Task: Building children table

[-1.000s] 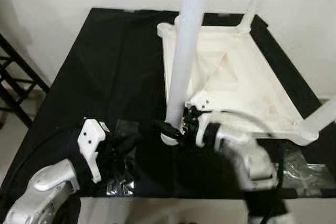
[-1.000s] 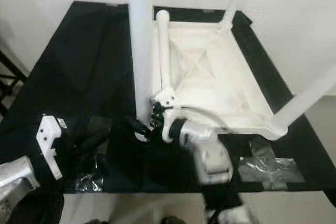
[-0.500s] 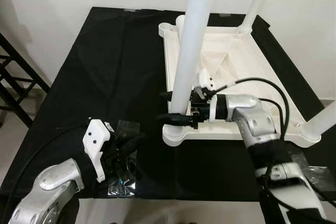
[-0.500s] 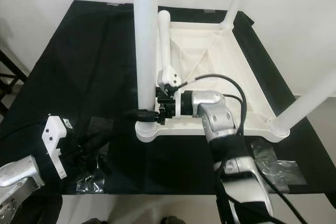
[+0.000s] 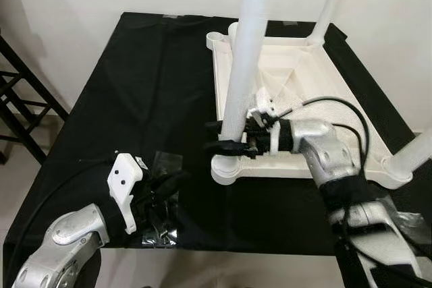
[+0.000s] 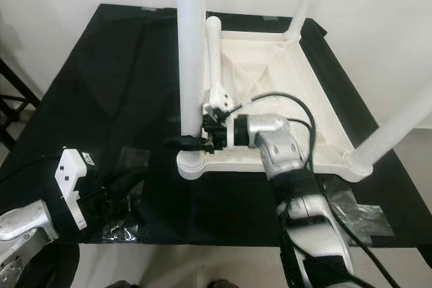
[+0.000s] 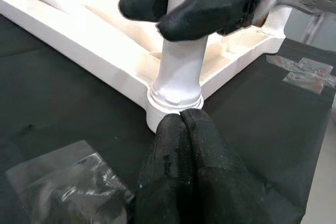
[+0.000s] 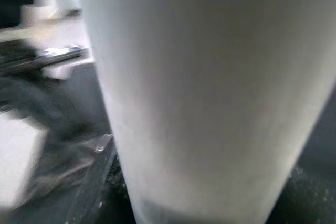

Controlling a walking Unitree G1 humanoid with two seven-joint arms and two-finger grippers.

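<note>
Silver-grey jointed arms with black cables; white screw-dotted wrist brackets; each claw, left claw [image 5: 165,183] and right claw [image 5: 219,136], has black fingers.

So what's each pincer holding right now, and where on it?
The right pincer clamps the near white table leg low down, just above its corner socket. The left pincer is shut on nothing.

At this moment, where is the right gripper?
In the left eye view the right gripper sits mid-frame, its fingers around the white table leg just above the corner socket of the upturned tabletop.
</note>
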